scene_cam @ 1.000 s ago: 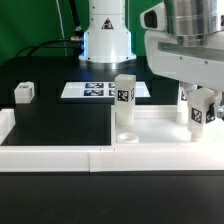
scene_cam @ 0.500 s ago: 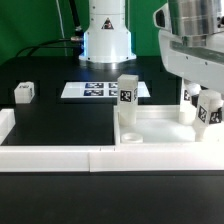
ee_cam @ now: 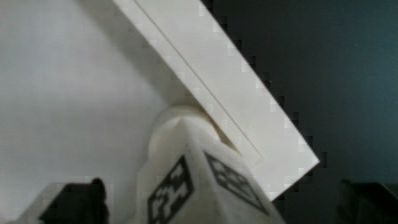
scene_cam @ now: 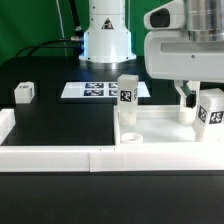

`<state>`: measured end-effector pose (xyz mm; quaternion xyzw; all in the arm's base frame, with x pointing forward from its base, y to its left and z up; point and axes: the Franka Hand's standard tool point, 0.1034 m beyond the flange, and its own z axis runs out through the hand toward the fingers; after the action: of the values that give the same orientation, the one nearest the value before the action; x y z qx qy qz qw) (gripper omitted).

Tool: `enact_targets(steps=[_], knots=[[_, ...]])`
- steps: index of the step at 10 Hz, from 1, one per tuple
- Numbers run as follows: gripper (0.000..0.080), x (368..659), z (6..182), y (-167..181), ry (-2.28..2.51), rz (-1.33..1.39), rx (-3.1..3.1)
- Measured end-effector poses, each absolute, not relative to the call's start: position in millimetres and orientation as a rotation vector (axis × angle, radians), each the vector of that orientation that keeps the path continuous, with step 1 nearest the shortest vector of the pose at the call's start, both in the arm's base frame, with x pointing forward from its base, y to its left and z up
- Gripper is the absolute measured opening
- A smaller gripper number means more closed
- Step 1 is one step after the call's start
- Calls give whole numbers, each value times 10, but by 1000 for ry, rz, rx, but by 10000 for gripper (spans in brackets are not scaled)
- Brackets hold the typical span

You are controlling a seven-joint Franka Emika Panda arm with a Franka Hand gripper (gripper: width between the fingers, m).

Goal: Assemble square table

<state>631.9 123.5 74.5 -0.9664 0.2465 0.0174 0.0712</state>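
Since a second ago my wrist has swung round and squared up over the exterior view's right side, and the tagged leg (scene_cam: 211, 108) below it has drifted a little toward that side. Nearest the camera runs the border wall (scene_cam: 60, 155). Behind it the square top (scene_cam: 160, 135) lies flat on the black surface (scene_cam: 60, 120), its near corner hole (scene_cam: 128, 137) empty. My gripper (ee_cam: 222, 203) is spread wide: in the wrist view its dark fingertips (ee_cam: 75, 200) stand clear on either side of the tagged leg, which sits just beside the top's raised rim, so I have hold of nothing. Further back two standing legs are upright at corners of the top, though I cannot tell whether they are fully seated. Beyond lie the marker board (scene_cam: 100, 90) and, well apart at the exterior view's left, a loose leg (scene_cam: 24, 93) on the surface. I judge the work over half done: two legs up, one being fitted, one waiting
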Motion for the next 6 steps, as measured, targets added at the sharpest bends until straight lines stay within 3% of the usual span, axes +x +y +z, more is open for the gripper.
enact_targets(steps=[3, 4, 5, 6], knots=[[649, 6407, 790, 1193, 74, -44, -3024], [649, 6402, 786, 1199, 115, -40, -3022], [560, 6401, 784, 1199, 135, -38, -3022], [560, 6400, 781, 1200, 175, -35, -3018]])
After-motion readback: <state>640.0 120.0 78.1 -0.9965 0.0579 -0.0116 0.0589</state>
